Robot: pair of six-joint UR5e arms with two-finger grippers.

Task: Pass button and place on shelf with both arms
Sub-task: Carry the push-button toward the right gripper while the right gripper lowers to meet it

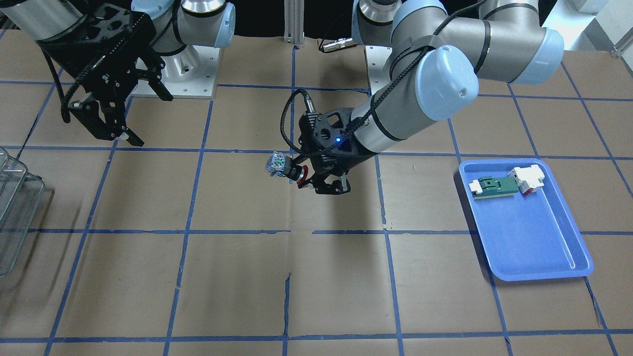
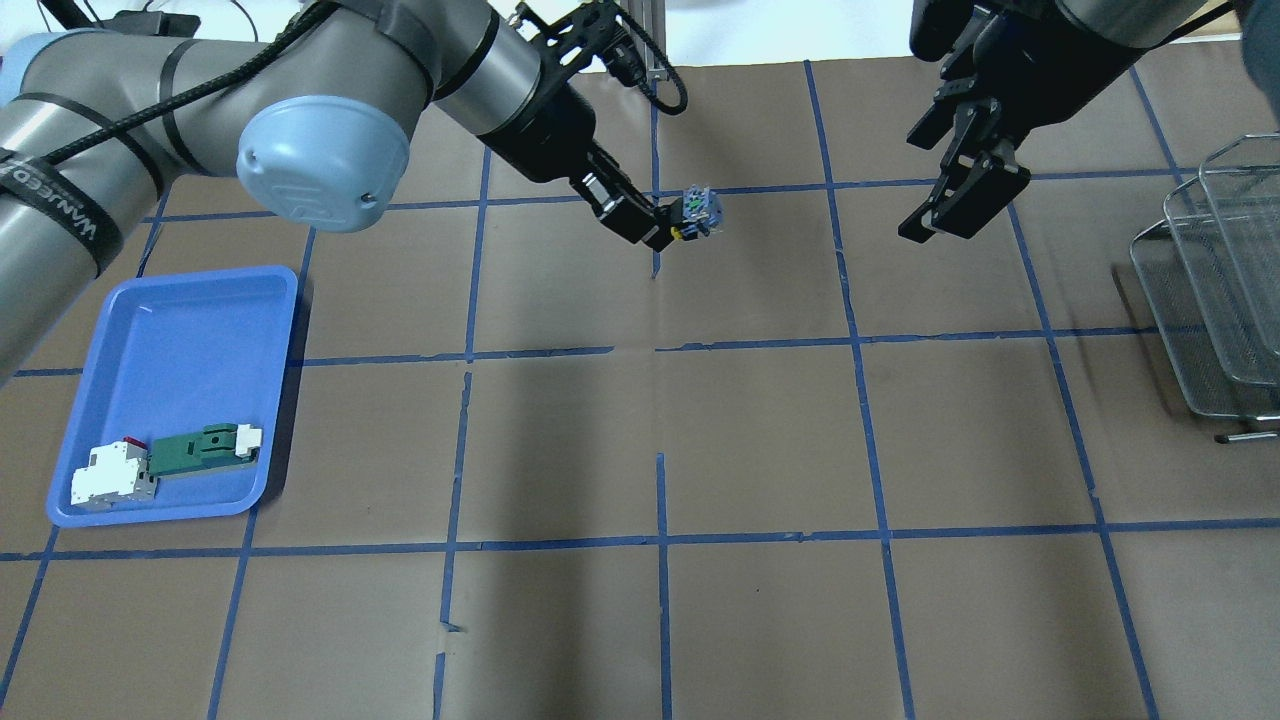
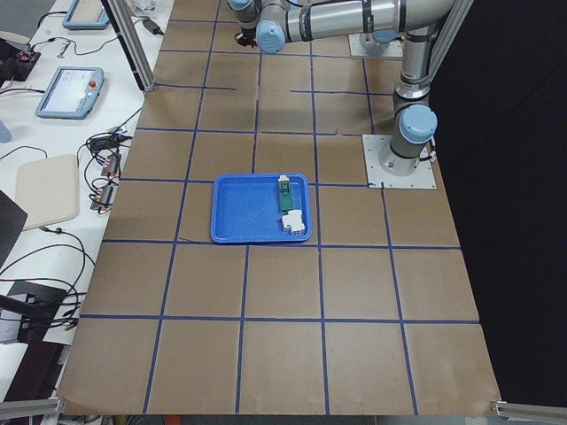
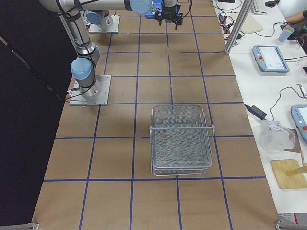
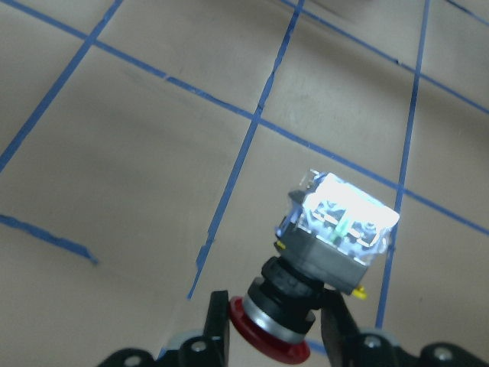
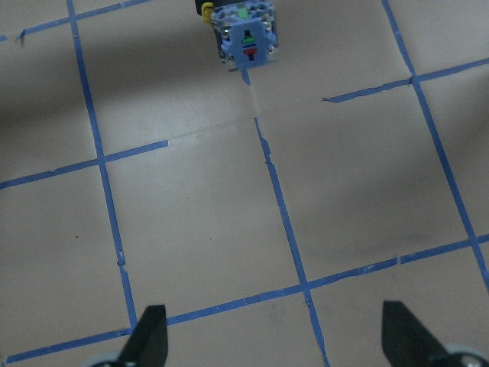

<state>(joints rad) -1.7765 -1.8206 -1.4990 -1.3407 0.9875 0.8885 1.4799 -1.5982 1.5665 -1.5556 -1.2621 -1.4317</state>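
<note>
My left gripper (image 1: 302, 177) is shut on the button (image 1: 283, 167), gripping it by the red cap and black collar. It holds the button in the air over the table's middle, clear block end pointing toward my right arm. In the left wrist view the fingers (image 5: 218, 325) clamp the red cap of the button (image 5: 336, 229). The held button also shows in the overhead view (image 2: 697, 212). My right gripper (image 2: 950, 215) is open and empty, apart from the button, which shows at the top of the right wrist view (image 6: 244, 34). The wire-mesh shelf (image 2: 1220, 290) stands on the table's right side.
A blue tray (image 2: 170, 340) on my left holds a green-and-white flat part (image 2: 205, 450) and a white block with a red side (image 2: 110, 475). Brown paper with blue tape lines covers the table. In the exterior right view the shelf (image 4: 181, 139) stands in front of my right arm's base.
</note>
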